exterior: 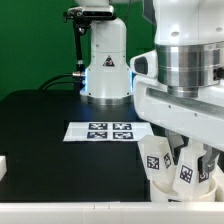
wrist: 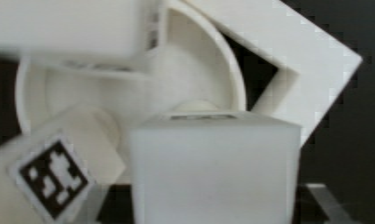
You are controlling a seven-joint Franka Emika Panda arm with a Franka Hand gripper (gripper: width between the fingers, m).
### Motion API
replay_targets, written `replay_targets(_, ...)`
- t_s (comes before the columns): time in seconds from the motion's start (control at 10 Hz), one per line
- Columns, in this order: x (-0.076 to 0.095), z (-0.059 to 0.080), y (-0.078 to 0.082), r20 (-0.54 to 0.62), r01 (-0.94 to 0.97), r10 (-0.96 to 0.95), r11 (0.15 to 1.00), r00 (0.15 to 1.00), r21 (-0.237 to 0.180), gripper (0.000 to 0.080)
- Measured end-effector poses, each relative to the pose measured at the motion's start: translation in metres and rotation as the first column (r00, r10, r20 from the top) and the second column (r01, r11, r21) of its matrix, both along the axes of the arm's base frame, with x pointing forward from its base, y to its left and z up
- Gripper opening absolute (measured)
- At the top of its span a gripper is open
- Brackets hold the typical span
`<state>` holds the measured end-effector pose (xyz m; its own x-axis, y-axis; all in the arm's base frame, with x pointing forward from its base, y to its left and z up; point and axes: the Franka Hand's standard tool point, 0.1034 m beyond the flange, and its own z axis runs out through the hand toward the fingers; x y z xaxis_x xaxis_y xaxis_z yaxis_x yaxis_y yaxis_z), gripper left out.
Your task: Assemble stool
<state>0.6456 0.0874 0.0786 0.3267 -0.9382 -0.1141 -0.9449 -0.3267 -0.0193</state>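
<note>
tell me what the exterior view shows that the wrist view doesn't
Only the exterior view shows the marker board flat on the black table, the robot base behind it, and a white block at the exterior view's left edge. Only the wrist view shows the round seat up close, behind a white leg. Both show tagged white legs at the gripper; the exterior view shows its fingers closed on one.

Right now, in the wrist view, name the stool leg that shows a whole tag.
The tilted leg beside the big central leg: its face carries a whole black-and-white tag. The other legs show plain white faces and parts of tags at a slant.
</note>
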Motion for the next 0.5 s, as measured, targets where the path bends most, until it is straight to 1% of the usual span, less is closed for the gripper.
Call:
replay_targets(0.1,0.0007,0.0002,0.0022,-0.025,0.213,-0.213,0.977,0.977,0.018,0.0334)
replay_targets(0.2,0.0014,-0.0004,0.0047,-0.058,0.418,-0.416,0.908,0.908,0.033,0.0334)
replay_targets(0.3,0.0012,-0.0005,0.0049,-0.06,0.432,-0.43,0.901,0.901,0.031,0.0334)
replay_targets(0.5,0.0009,-0.0008,0.0056,-0.08,0.546,-0.543,0.837,0.836,0.021,0.0334)
